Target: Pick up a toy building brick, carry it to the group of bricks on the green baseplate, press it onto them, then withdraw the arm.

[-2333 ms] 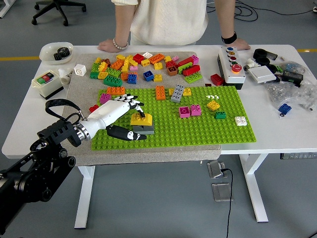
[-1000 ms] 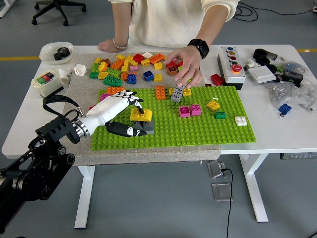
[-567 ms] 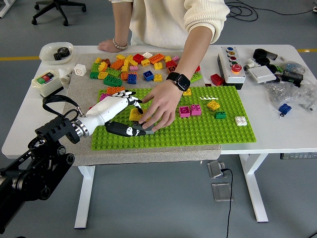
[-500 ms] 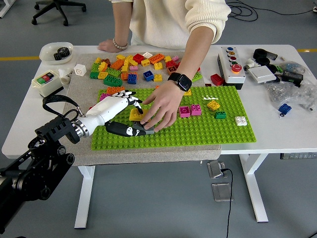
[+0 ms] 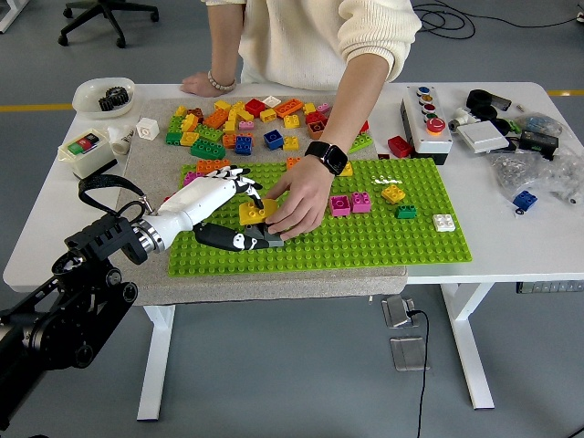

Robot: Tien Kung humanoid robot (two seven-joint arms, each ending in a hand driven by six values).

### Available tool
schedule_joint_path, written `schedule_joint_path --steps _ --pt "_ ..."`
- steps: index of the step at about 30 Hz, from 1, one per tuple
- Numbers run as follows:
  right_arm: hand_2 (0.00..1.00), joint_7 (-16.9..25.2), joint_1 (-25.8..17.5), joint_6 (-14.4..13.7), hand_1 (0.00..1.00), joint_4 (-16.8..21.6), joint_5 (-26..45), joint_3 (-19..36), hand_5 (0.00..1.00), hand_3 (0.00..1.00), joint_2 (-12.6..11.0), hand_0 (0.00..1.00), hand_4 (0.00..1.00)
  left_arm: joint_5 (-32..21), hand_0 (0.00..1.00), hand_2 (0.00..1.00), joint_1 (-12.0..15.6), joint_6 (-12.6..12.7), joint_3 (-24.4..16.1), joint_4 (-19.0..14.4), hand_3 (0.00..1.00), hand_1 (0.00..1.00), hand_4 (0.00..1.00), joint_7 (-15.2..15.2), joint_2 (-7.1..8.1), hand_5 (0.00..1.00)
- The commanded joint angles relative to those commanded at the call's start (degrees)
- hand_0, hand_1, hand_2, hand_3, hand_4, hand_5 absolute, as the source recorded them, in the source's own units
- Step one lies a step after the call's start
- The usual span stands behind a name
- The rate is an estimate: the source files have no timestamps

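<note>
My left hand (image 5: 219,196) lies over the green baseplate (image 5: 365,237), white fingers (image 5: 239,182) curled over the top of the yellow brick (image 5: 255,213) while the dark thumb runs beneath along the grey bricks (image 5: 266,239) it sits on, a pinch that looks set for pressing down. A person's hand (image 5: 299,205) reaches in from across the worktop (image 5: 511,228) and rests against the same stack from the right, probably steadying it. Loose bricks (image 5: 246,119) wait in a heap beyond the plate. The seating isn't done yet, with the bricks askew; straightening them, pressing down and pulling my arm away remain. My right hand isn't in shot.
</note>
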Motion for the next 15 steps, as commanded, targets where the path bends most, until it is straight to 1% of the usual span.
schedule_joint_path --steps 15 --pt "0.674 0.0 -0.2 0.0 0.632 0.0 0.0 -0.1 0.522 0.616 0.0 0.742 0.820 -0.4 0.998 0.862 0.0 0.2 -0.8 -0.5 0.592 0.984 0.998 0.1 0.04 0.588"
